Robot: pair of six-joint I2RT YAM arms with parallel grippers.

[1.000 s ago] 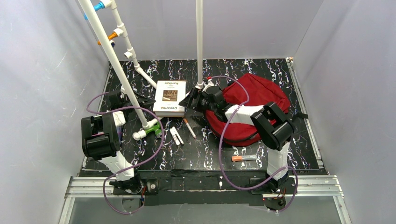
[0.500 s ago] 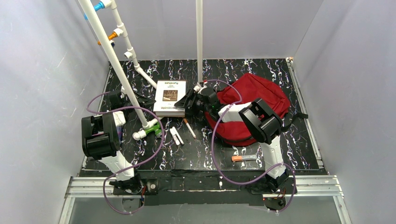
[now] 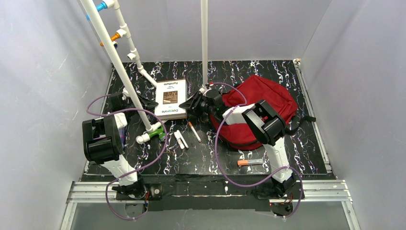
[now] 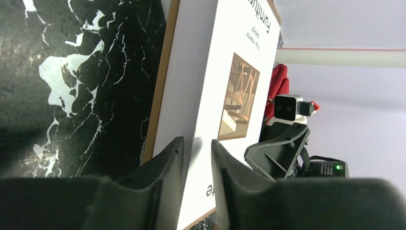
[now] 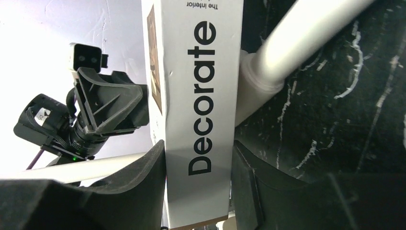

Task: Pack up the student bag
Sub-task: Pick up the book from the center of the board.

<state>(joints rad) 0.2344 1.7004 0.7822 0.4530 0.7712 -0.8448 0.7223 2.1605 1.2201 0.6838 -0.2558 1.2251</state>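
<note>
The dark-red student bag (image 3: 261, 103) lies at the right of the table behind my right arm. A white book (image 3: 171, 98) marked "Decorate" (image 5: 200, 96) lies left of it. My right gripper (image 3: 192, 106) is shut on the book's near right corner, one finger on each side of the spine (image 5: 198, 182). My left gripper (image 3: 152, 103) is at the book's left edge; its fingers (image 4: 172, 163) stand a narrow gap apart over the white cover (image 4: 230, 72), holding nothing that I can see.
White PVC pipes (image 3: 119, 62) slant over the left side and a white pole (image 3: 204, 43) stands behind the book. A pen (image 3: 194, 132), a white marker (image 3: 180, 139), an orange-capped marker (image 3: 250, 162) and a green piece (image 3: 155, 133) lie on the black marbled table.
My right arm has reached left and closed on the book, which has slid left and turned a little. The left arm has barely moved.
</note>
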